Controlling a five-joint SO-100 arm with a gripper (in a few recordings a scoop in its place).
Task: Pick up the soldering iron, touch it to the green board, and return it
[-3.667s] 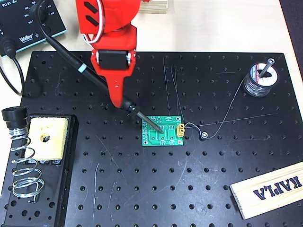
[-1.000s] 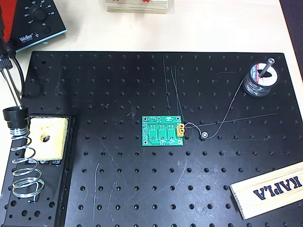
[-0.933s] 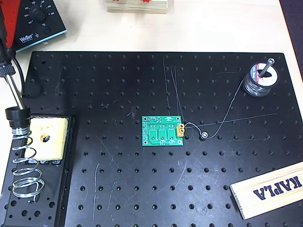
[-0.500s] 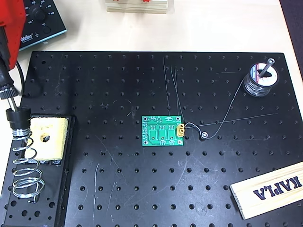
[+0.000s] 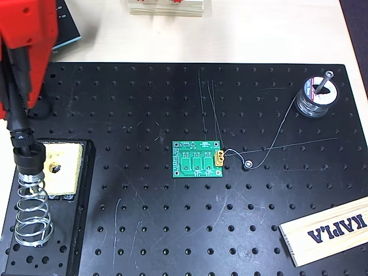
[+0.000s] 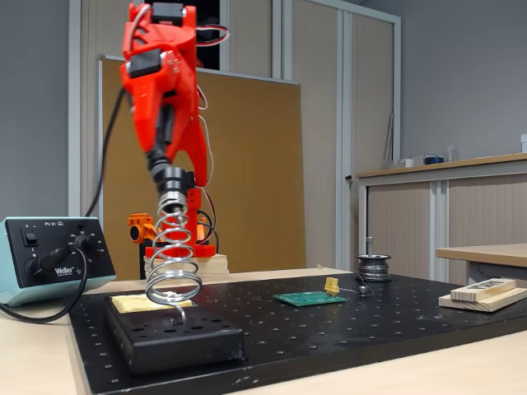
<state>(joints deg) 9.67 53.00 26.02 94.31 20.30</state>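
Now the return step looks to be in hand: at the far left of the overhead view, the soldering iron (image 5: 17, 123) stands nearly upright with its lower end entering the black collar atop the coil-spring stand (image 5: 30, 201), beside the yellow sponge (image 5: 62, 168). The red arm's fingers (image 5: 12, 95) appear clamped around the iron's handle, though the arm body hides the contact. In my judgement the next move calls for sliding the iron fully into the spring, then releasing and lifting clear without dragging the cable. The iron shows as a slim black shaft; its tip is hidden inside the collar. Well right of the stand, the green board (image 5: 198, 160) lies flat on the perforated plate (image 5: 172, 230), yellow connector on its right edge.
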